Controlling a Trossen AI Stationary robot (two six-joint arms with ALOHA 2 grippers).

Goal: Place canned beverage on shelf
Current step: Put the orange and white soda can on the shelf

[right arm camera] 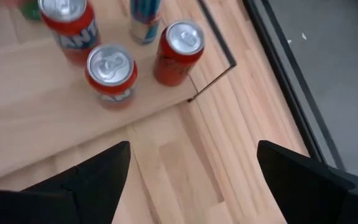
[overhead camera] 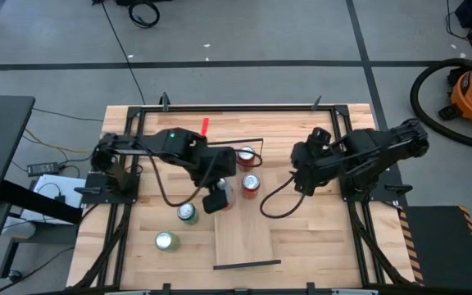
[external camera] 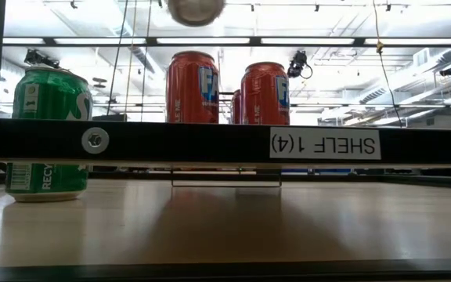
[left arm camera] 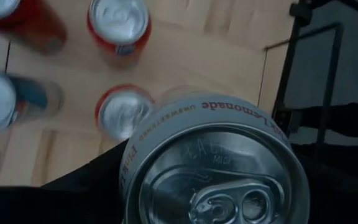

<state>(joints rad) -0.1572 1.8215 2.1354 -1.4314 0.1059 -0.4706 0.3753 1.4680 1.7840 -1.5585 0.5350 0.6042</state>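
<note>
Three red cans (right arm camera: 110,71) on shelf (right arm camera: 42,124)

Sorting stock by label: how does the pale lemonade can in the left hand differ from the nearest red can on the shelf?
The pale lemonade can, gripped by the left hand, hangs aloft; the red metal can stands free on the pale-wood shelf. The lemonade can's label is whitish, the red can's red. Both are upright, silver-topped. The right hand waits open.
</note>
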